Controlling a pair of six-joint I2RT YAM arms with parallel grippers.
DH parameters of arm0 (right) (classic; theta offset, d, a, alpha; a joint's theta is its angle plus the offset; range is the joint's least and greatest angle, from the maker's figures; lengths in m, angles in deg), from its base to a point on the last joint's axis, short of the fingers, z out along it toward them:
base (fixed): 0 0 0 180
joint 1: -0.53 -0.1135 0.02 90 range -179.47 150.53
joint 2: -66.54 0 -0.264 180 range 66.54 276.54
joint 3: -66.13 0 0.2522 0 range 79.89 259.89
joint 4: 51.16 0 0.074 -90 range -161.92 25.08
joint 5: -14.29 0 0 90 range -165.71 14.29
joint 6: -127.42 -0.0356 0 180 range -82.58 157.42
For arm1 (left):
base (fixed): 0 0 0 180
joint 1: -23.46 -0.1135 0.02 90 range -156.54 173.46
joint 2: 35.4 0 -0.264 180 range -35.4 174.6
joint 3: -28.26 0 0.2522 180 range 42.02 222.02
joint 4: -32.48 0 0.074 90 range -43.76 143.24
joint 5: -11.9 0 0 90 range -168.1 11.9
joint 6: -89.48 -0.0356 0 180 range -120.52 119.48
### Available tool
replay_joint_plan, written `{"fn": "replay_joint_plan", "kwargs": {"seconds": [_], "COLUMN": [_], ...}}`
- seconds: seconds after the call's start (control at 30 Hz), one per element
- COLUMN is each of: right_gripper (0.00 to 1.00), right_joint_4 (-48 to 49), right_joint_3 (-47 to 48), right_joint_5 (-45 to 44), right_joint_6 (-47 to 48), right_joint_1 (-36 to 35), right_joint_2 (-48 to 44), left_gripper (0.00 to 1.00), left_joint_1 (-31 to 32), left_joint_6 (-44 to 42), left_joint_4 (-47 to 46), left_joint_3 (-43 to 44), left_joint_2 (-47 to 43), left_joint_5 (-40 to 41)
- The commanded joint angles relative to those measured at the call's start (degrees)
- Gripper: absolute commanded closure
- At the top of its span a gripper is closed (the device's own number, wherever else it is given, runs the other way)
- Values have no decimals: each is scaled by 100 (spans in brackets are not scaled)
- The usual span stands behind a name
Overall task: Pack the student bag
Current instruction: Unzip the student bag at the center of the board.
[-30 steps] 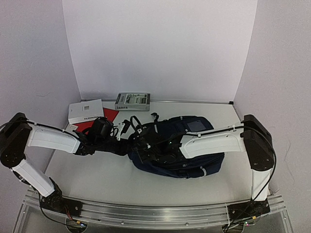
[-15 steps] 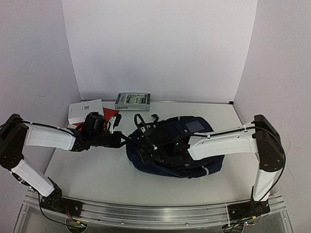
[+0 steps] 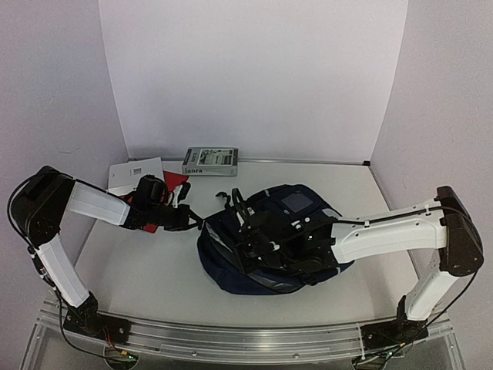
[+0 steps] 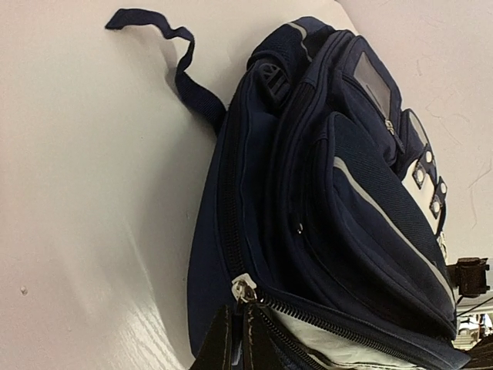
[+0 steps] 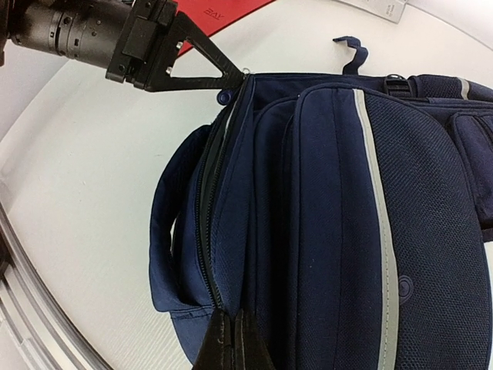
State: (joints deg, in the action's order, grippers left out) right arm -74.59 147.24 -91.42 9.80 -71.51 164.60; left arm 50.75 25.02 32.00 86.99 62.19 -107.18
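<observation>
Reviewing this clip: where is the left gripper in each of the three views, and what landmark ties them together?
Top external: left gripper sits left of centre, at the left edge of the student bag.
Left wrist: bottom edge, fingers together at the bag's zipper.
Right wrist: upper left, tips meeting at the bag's top corner.
Shared landmark: the bag's white stripe.

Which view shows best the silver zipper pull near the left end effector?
Left wrist view: the zipper pull is close and sharp above the fingers. Right wrist view shows it small at the bag's edge; top view cannot resolve it.
</observation>
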Motion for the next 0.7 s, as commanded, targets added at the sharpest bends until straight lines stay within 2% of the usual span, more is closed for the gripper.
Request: {"fn": "replay_joint_plan", "kwargs": {"seconds": [0.0,0.03,0.07,0.13,0.2,0.23,0.33,0.47,0.67], "right_gripper": [100,97,89,60,40,33,19,17,35], "right_joint_4": [-310,-302,-305,-357,-393,-416,-576,-842,-1028], "right_joint_3": [109,299,464,850,1183,1340,1764,2420,2742], "right_joint_5": [-59,-26,5,-49,-220,-349,-648,-920,-550], "right_joint_6": [-160,-116,-46,20,53,59,125,182,33], "right_joint_1": [-189,-187,-187,-206,-221,-222,-222,-183,64], "right_joint_2": [-374,-253,-79,299,615,762,1195,1843,2319], "left_gripper": [100,100,100,100,100,100,100,100,100], "left_joint_1": [-363,-353,-331,-287,-242,-225,-191,-123,-83], "left_joint_6": [7,10,8,-16,-29,-33,-40,-40,-66], "left_joint_4": [-840,-955,-1011,-1052,-1054,-1052,-1012,-935,-803], "left_joint_3": [86,-9,-79,-211,-360,-436,-601,-674,-713], "left_joint_2": [91,56,23,-69,-198,-281,-502,-705,-854], "left_joint_5": [-56,-245,-340,-490,-546,-548,-523,-466,-290]}}
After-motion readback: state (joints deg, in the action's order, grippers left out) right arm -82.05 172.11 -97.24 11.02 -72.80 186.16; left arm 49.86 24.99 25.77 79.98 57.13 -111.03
